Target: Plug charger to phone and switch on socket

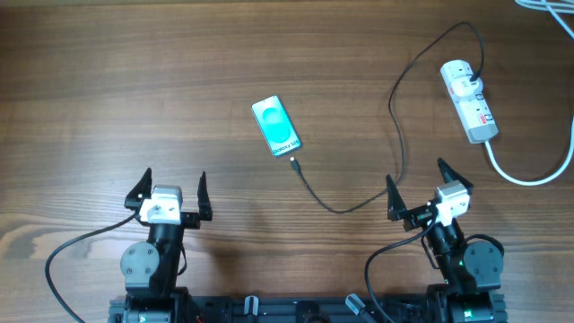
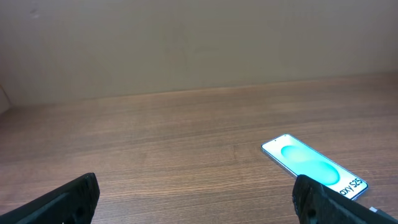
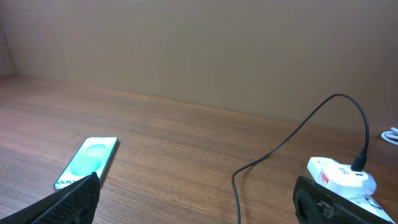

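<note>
The phone (image 1: 275,126) lies flat at the table's middle, teal screen up; it also shows in the left wrist view (image 2: 314,167) and the right wrist view (image 3: 87,162). The charger's thin black cable (image 1: 395,117) runs from a white adapter (image 1: 467,85) on the socket (image 1: 470,101) at the right, down and across to its plug tip (image 1: 293,164), which lies just below the phone, apart from it. The cable also shows in the right wrist view (image 3: 292,140), as does the socket (image 3: 342,177). My left gripper (image 1: 172,190) and right gripper (image 1: 417,184) are open and empty near the front edge.
The socket's thick white cord (image 1: 529,170) loops along the table's right side. Another white cable (image 1: 547,11) crosses the far right corner. Bare wooden table surface (image 1: 134,81) fills the left half.
</note>
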Controlling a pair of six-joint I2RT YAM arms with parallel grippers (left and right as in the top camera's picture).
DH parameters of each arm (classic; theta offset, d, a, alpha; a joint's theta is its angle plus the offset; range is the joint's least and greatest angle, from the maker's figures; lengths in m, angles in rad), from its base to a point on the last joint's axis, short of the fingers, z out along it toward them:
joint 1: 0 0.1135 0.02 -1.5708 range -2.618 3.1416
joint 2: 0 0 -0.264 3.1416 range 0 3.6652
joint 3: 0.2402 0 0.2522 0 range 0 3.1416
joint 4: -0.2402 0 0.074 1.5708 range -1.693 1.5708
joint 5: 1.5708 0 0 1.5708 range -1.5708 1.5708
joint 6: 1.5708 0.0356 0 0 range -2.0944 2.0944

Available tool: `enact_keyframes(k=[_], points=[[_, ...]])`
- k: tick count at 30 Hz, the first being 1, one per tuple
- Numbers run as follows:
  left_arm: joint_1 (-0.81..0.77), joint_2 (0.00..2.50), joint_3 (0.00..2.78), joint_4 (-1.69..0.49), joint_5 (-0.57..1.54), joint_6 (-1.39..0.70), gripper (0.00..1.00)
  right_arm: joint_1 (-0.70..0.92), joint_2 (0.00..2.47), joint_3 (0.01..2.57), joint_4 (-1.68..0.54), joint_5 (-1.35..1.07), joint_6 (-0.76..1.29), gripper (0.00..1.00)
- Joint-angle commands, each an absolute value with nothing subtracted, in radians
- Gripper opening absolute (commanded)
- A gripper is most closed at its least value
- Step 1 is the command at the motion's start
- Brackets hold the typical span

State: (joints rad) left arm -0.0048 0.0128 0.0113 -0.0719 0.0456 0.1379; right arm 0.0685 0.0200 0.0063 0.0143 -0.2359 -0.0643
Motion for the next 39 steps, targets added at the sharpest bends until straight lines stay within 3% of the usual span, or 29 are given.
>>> enact_keyframes(k=[1,33,36,39], points=[[-0.009,0.006,0.006,-0.076,0.032,0.150,1.00,0.066,0.023,0.005,0.018,-0.249,-0.050,1.00],[-0.009,0.006,0.006,-0.059,0.032,0.154,1.00,0.066,0.023,0.005,0.018,-0.248,-0.050,1.00],[-0.009,0.006,0.007,0.034,0.036,0.122,1.00,0.066,0.023,0.005,0.018,-0.249,-0.050,1.00],[-0.009,0.006,0.067,0.129,0.036,-0.035,1.00,0.066,0.023,0.005,0.018,-0.248,-0.051,1.00]])
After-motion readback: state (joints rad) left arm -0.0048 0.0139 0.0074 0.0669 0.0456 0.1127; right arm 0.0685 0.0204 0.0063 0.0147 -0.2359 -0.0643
